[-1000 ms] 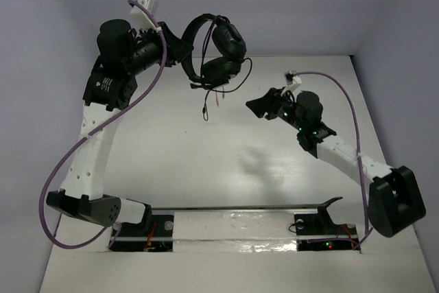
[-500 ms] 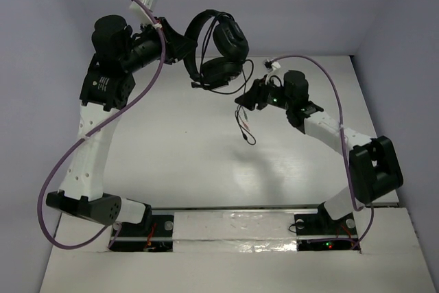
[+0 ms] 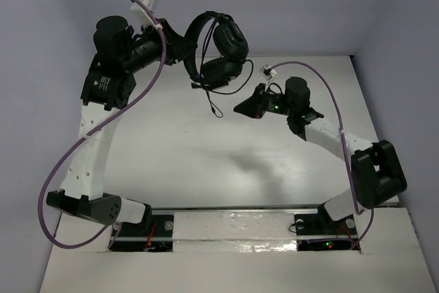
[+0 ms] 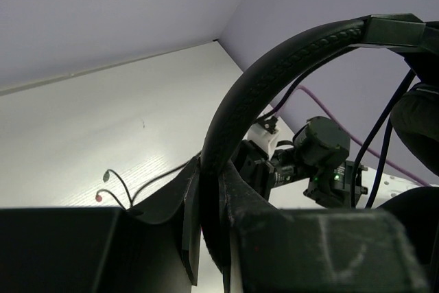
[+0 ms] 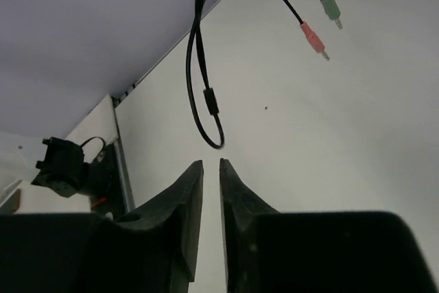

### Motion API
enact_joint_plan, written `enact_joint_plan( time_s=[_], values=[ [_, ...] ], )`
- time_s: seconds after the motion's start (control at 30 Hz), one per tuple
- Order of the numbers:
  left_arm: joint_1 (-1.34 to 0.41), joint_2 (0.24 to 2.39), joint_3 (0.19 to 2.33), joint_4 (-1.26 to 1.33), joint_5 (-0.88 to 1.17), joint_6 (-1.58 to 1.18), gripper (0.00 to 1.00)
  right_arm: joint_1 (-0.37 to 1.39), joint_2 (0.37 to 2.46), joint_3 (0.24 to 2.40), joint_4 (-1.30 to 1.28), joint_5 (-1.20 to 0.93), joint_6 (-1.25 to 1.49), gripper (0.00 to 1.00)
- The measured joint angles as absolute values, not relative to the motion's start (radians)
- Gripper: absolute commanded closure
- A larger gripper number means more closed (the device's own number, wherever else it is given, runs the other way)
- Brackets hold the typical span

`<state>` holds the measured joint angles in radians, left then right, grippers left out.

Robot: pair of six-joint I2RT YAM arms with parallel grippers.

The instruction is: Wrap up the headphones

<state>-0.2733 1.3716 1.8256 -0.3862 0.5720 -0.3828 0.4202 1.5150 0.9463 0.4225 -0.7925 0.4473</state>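
The left gripper (image 3: 184, 51) is clamped on the curved headband (image 4: 274, 66) of the black headphones (image 3: 223, 46), its fingers pressed to either side of the band. It holds them in the air above the far edge of the white table (image 3: 171, 162), left of centre. The two padded earcups (image 3: 230, 38) hang to the right of the gripper, one above the other. The thin black cable (image 3: 216, 106) droops from the lower cup in a loop that does not reach the table. The right gripper (image 3: 240, 109) points left, just beside that loop and below the cups. Its jaws are drawn to a narrow slit with nothing between them. From the right wrist, the cable's bend (image 5: 206, 101) lies just beyond the fingertips (image 5: 194, 169) and apart from them. A pink plug (image 5: 312, 38) and a green plug (image 5: 328, 1) dangle farther off.
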Motion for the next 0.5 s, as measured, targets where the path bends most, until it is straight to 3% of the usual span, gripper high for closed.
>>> enact_joint_plan(
  time_s=[0.2,0.23,0.33,0.5],
  values=[
    [-0.273,1.372,1.831,-0.392,0.572,-0.382,1.0,0.42,1.492,0.999,0.344,-0.654,0.374,0.63],
    [-0.273,1.372,1.833,-0.394,0.572,-0.382,1.0,0.42,1.492,1.006,0.333,-0.628,0.363,0.54],
    [-0.273,1.372,1.835,-0.393,0.572,-0.382,1.0,0.42,1.492,1.022,0.28,-0.56,0.321,0.39],
    [-0.273,1.374,1.835,-0.393,0.58,-0.383,1.0,0.434,1.493,1.037,0.203,-0.489,0.251,0.35]
  ],
)
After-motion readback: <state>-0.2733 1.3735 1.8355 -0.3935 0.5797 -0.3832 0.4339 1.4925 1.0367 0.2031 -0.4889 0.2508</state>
